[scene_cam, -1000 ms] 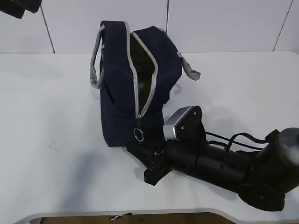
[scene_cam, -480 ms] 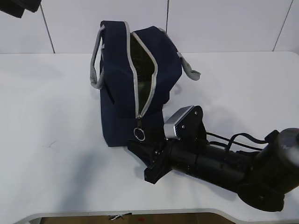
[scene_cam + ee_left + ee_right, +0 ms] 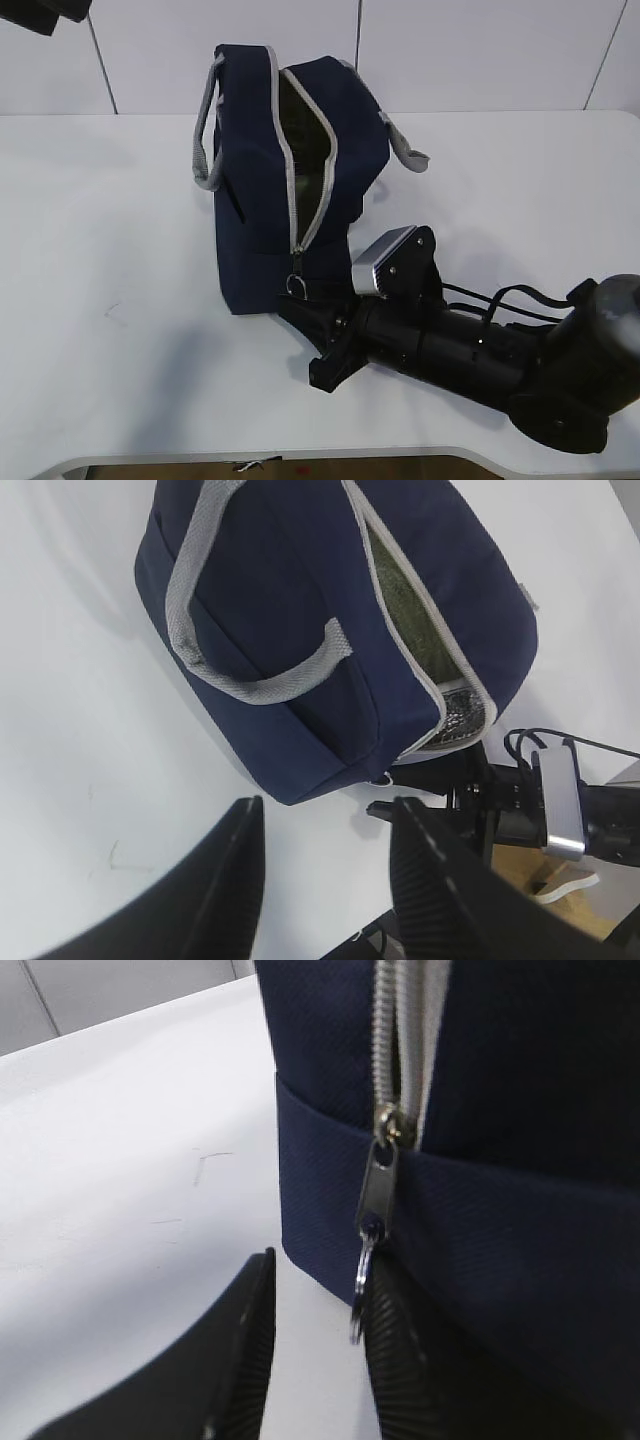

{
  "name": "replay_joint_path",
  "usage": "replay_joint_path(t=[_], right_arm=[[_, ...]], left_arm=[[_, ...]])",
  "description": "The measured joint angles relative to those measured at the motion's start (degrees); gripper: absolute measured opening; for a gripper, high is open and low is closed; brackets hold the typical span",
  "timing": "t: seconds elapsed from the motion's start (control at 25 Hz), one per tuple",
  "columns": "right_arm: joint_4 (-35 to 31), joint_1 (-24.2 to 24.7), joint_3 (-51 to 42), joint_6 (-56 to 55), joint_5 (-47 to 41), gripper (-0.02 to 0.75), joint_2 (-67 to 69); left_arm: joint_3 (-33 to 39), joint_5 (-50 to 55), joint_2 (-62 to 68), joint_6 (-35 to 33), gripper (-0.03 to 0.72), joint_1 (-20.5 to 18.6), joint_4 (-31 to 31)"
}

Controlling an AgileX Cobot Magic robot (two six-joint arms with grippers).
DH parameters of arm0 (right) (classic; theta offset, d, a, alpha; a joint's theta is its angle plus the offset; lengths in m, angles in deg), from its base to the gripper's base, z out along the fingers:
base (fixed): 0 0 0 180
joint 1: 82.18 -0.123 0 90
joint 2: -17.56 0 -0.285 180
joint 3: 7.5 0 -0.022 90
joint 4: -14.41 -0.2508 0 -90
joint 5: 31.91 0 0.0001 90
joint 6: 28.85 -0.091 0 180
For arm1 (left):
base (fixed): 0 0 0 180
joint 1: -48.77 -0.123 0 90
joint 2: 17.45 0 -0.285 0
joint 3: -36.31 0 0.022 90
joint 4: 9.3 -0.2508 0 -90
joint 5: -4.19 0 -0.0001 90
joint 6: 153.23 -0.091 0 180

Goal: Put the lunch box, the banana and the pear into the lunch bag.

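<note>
Jaws on the left gripper (image 3: 325, 880) stand apart with nothing between them, hovering above the white table (image 3: 110, 230) at about ten o'clock from the lunch bag (image 3: 260, 210). Moving rightward, that navy-blue bag stands upright near the table's centre, grey strap handles drooping off both sides. Its grey zipper (image 3: 300, 200) is undone most of the way down the front, leaving a long slit with a dark green lining and a glint of silver foil inside; what else lies within cannot be made out. At the bottom of the slit hangs the zipper slider with its metal ring pull (image 3: 362, 1290).

Further right, at roughly five o'clock from the bag, the right arm lies low across the table, reaching in toward the bag's base. The right gripper (image 3: 315, 1350) sits directly beneath the ring pull. Its two black fingers are partly apart, one on either side of the ring, which dangles against the right-hand finger; whether they pinch it I cannot tell.
</note>
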Motion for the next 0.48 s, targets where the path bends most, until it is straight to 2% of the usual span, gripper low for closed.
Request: replay_joint_path(t=[0.48], right_arm=[[-1.3,0.0,0.0,0.0,-0.5,0.228,0.0]], left_arm=[[0.0,0.0,0.0,0.0,0.307,0.0,0.8]])
